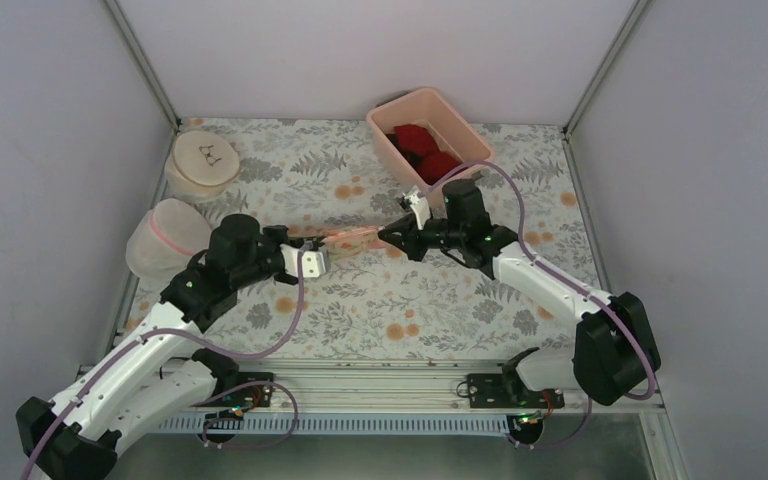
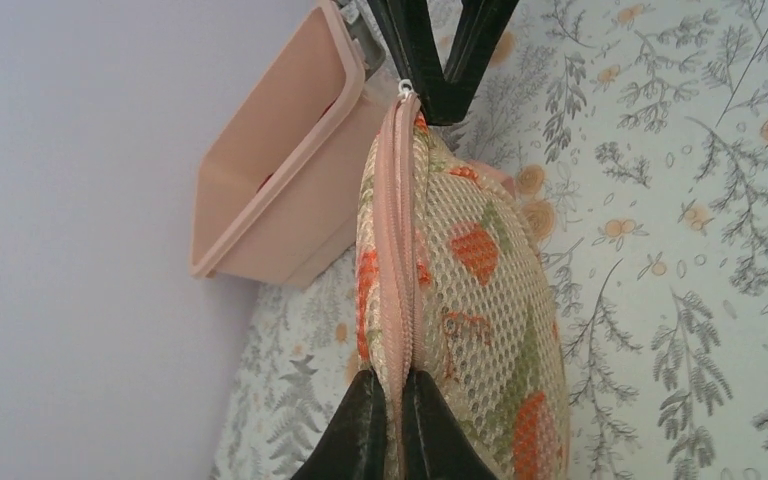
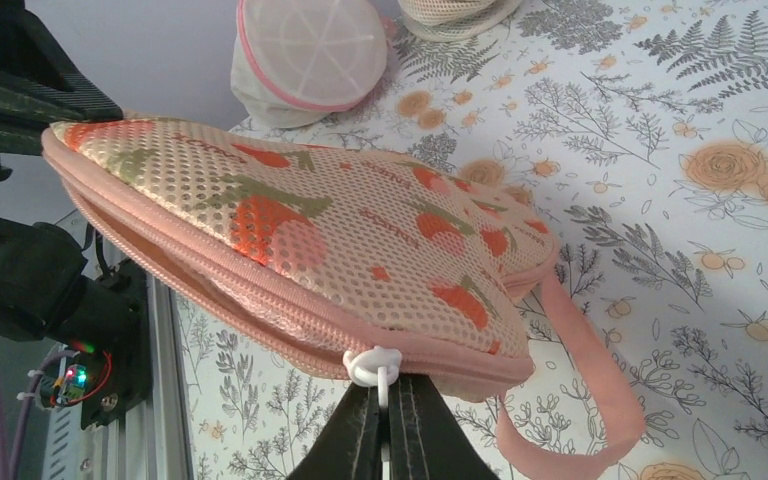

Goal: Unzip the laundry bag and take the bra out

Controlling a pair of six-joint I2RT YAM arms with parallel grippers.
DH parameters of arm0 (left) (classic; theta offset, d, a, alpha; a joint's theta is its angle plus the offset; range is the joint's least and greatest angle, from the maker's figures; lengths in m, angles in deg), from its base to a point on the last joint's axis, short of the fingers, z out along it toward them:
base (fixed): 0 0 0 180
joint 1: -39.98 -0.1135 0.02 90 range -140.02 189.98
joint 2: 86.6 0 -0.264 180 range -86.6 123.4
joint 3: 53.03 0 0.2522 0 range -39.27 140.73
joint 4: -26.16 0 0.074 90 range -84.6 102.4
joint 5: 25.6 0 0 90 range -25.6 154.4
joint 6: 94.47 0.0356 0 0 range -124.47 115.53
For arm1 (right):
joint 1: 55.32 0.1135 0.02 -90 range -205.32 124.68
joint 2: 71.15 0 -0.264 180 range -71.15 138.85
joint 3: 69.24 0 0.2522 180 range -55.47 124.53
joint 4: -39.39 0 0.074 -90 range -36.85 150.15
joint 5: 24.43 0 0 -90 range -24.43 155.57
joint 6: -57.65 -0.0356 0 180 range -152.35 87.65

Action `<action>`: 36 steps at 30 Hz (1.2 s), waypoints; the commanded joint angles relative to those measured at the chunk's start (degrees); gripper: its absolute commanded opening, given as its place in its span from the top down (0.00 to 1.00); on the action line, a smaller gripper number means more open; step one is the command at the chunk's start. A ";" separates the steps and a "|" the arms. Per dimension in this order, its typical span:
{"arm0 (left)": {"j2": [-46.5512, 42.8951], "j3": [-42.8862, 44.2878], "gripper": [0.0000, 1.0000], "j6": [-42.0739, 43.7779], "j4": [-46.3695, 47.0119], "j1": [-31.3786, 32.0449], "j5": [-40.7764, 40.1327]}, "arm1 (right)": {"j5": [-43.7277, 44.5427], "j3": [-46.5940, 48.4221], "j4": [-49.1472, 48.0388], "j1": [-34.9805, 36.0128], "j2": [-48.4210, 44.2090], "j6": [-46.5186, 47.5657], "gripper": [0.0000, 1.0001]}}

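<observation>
While left end effector [image 2: 392,388] and right end effector [image 3: 388,398] clamp the laundry bag [image 3: 290,230], floral tabletop [image 1: 390,300] meets lilac walls [image 1: 360,50].

links [image 1: 545,285] white | joints [image 1: 610,345] black | cables [image 1: 296,300] lilac | left pincer [image 2: 398,420], right pincer [image 3: 390,425] black

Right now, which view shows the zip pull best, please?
Right wrist: the white zip pull is close and sharp, pinched by the right gripper. Left wrist shows it tiny; top view cannot resolve it.
</observation>
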 commanded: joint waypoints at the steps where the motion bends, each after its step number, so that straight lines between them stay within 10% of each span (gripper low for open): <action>1: -1.48 -1.66 0.98 6.16 2.23 -1.31 -2.95 | 0.15 -0.20 0.58 -1.51 -1.61 0.39 0.96; 10: 0.80 -4.76 0.94 9.49 -3.41 -17.15 8.99 | -1.02 0.50 -1.16 1.93 2.01 -2.07 0.96; 13: 0.49 -5.10 0.31 13.44 -8.36 -17.15 11.65 | -1.42 1.25 -3.40 5.31 3.27 -3.45 0.96; 18: -0.14 -0.79 0.01 15.43 -15.44 -16.11 16.61 | -0.67 3.67 -5.93 9.93 5.81 -5.27 0.96; 27: 1.26 1.25 0.04 -1.64 -14.11 -8.53 19.08 | -0.03 8.10 -7.02 15.83 9.36 -6.36 0.96; 36: 2.65 -1.14 0.57 -8.15 -6.29 -7.45 10.62 | -1.71 9.39 -5.17 18.06 9.69 -3.29 0.96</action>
